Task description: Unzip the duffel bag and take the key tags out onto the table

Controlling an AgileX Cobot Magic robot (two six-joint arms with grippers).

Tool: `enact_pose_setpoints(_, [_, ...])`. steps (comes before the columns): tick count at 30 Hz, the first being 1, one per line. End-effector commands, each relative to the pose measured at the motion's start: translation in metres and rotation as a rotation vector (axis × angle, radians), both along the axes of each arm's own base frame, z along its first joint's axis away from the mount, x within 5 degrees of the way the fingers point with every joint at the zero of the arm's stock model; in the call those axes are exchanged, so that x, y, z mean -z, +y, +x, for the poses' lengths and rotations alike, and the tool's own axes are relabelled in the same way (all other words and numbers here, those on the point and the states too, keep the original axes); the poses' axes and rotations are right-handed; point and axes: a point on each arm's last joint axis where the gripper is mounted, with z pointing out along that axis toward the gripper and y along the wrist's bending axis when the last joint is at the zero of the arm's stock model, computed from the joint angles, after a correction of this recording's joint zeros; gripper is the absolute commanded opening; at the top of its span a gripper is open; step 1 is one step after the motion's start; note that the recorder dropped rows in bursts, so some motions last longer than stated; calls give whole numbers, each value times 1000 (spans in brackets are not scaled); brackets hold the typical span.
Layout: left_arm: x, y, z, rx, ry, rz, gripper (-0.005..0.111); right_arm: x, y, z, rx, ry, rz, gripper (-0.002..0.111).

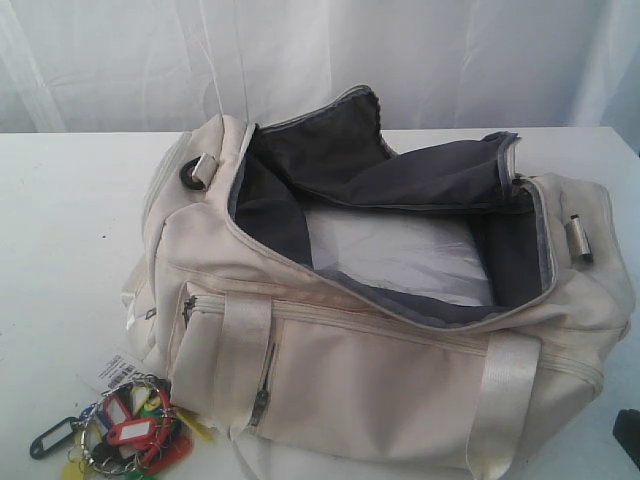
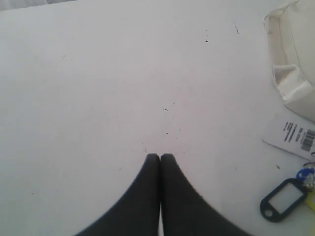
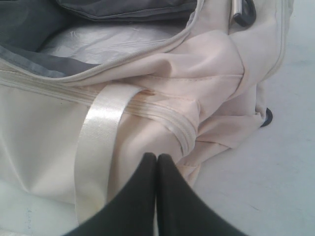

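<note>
The cream duffel bag (image 1: 380, 340) lies on the white table (image 1: 70, 200) with its top unzipped and gaping, showing dark grey lining and a pale sheet inside. The colourful key tags (image 1: 125, 425) rest on the table by the bag's near left corner. In the left wrist view a black tag (image 2: 284, 199) and a bit of blue tag show at the edge. My left gripper (image 2: 160, 156) is shut and holds nothing over bare table, apart from the tags. My right gripper (image 3: 157, 156) is shut and holds nothing, just off the bag's side (image 3: 44, 142) near a webbing strap (image 3: 98, 142).
A white barcode label (image 2: 295, 135) lies flat between the bag's corner (image 2: 295, 59) and the tags. A dark shape (image 1: 628, 435) shows at the exterior view's lower right edge. White curtain hangs behind the table.
</note>
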Motion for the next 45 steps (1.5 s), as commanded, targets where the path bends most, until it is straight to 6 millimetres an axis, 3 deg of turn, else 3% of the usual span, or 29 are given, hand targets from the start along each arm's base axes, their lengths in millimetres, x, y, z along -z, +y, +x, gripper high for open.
enact_pose_setpoints(1, [2, 0, 0, -40, 1, -105, 0, 1, 0, 0, 8, -4, 1, 0])
enact_pose_setpoints(21, [1, 0, 0, -35, -8, -98, 0, 1, 0, 0, 8, -4, 1, 0])
enact_pose_setpoints(45, [1, -3, 0, 24, -7, -98, 0, 0, -7, 4, 159, -12, 11, 0])
